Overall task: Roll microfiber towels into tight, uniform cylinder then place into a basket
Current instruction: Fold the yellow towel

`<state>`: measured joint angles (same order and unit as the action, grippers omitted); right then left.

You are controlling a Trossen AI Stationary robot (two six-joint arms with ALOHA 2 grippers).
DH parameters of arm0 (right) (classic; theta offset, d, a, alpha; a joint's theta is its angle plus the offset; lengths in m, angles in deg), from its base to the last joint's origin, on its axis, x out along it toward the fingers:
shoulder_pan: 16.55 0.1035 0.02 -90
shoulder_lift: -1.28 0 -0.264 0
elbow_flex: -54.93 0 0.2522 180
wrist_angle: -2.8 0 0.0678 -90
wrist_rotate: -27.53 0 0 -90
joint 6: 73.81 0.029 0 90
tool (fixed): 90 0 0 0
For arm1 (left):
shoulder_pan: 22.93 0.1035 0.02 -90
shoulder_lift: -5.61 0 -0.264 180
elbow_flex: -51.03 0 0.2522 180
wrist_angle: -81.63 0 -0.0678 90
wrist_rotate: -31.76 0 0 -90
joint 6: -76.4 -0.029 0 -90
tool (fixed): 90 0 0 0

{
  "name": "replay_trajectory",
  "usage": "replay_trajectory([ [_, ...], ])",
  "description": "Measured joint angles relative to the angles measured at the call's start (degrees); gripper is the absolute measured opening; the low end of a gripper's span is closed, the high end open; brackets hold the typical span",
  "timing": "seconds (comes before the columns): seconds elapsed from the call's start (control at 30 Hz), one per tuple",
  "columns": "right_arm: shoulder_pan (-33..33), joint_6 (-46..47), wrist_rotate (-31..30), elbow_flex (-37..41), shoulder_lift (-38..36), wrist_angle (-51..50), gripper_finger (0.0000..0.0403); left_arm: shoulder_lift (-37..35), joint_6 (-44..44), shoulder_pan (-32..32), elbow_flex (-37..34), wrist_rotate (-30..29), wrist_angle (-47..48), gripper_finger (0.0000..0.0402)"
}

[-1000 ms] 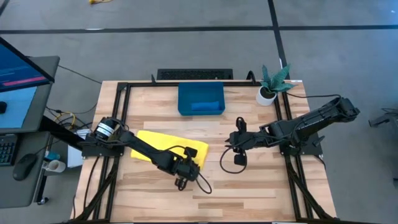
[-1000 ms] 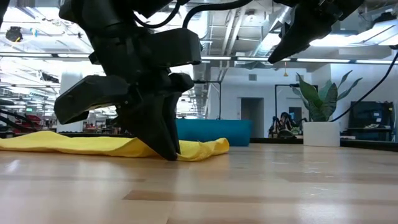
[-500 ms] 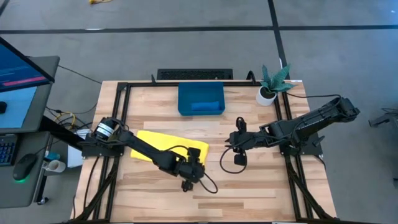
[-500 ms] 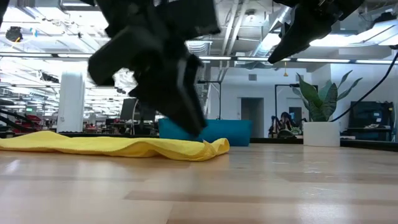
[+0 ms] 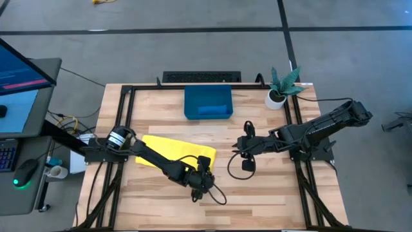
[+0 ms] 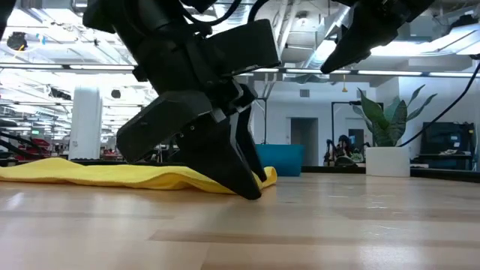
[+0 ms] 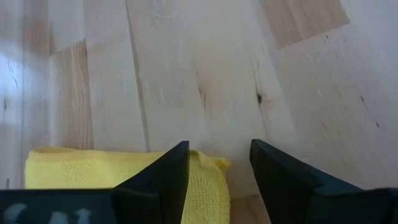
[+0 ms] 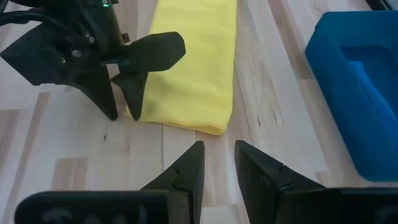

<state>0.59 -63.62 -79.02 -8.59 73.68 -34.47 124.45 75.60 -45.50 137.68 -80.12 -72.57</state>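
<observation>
A yellow towel (image 5: 174, 149) lies flat on the wood as a folded strip, also seen in the low view (image 6: 112, 174) and the right wrist view (image 8: 196, 74). My left gripper (image 5: 205, 188) is open, tips down at the table (image 6: 251, 187), at the towel's near right corner (image 7: 214, 167). One finger stands over that corner and the other over bare wood. A blue towel (image 5: 212, 111) lies in the dark-blue basket (image 5: 190, 103) at the far middle. My right gripper (image 5: 239, 149) hangs open above the table, right of the yellow towel, with nothing between its fingers (image 8: 189, 165). My left gripper comes slanting down at the yellow towel's near right corner (image 8: 140, 118), with one finger (image 7: 174, 171) over the cloth. Whether that finger touches the cloth, I cannot tell. The towel lies slack on the table.
A small white pot with a green plant (image 5: 280, 87) stands at the far right. A dark metal frame (image 5: 129, 90) runs along the table's edges. A screen and desk things (image 5: 19, 84) sit off the left side. Bare wood (image 5: 270, 193) lies at the near right.
My left gripper has opened and let go of the yellow towel's near edge. It rose, went toward the table's right edge, then came down at the towel's right corner. The towel has stayed flat on the table.
</observation>
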Motion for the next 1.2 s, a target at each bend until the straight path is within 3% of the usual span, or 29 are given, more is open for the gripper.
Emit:
replay_trajectory([
  [0.4,0.00,-0.11,0.01,0.00,0.00,0.00,0.0111,0.13,2.60,0.56,0.07,-2.02,3.48,0.0155],
  [0.6,0.00,-0.11,0.00,0.00,0.00,0.00,0.0111,0.20,3.39,1.29,0.00,-3.03,4.59,0.0111],
  [0.9,0.02,-0.11,0.00,0.00,0.00,0.00,0.0111,0.39,-1.51,0.75,-0.24,-6.61,4.76,0.0010],
  [1.2,0.11,-0.14,0.02,0.02,0.00,0.93,0.0111,-1.53,-3.29,-3.47,4.83,-10.43,10.31,0.0002],
])
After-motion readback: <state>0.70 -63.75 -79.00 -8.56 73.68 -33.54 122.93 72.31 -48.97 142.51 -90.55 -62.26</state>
